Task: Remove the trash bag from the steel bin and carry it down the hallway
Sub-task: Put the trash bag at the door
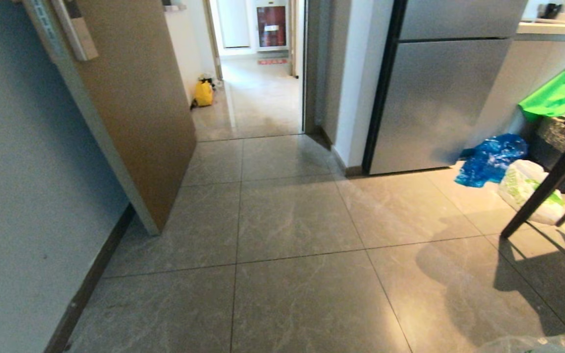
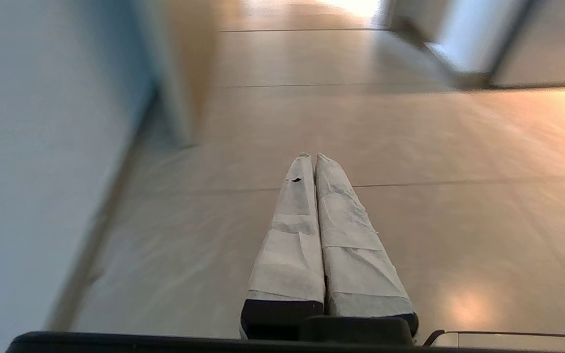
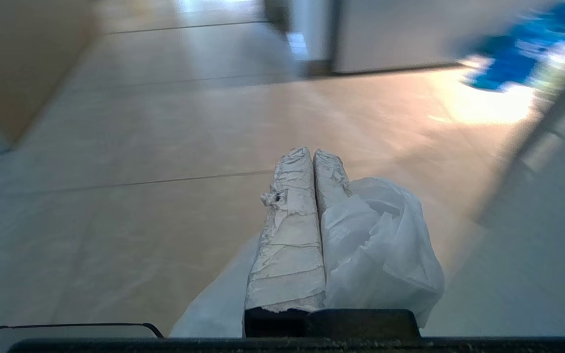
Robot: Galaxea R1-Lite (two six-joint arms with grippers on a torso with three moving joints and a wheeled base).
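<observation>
My right gripper is shut on the trash bag. Its thin, crinkly white plastic is pinched between the taped fingers, bunches over one of them and hangs below towards the floor. A translucent scrap of the trash bag shows at the bottom right edge of the head view. My left gripper is shut on nothing and hangs low over the tiles. The hallway opens straight ahead through a doorway, with glossy tiles. The steel bin is out of view.
An open brown door stands at the left of the doorway, and a steel fridge at the right. A blue bag, a white bag with green print, a basket and black table legs crowd the right. A yellow bag sits in the hallway.
</observation>
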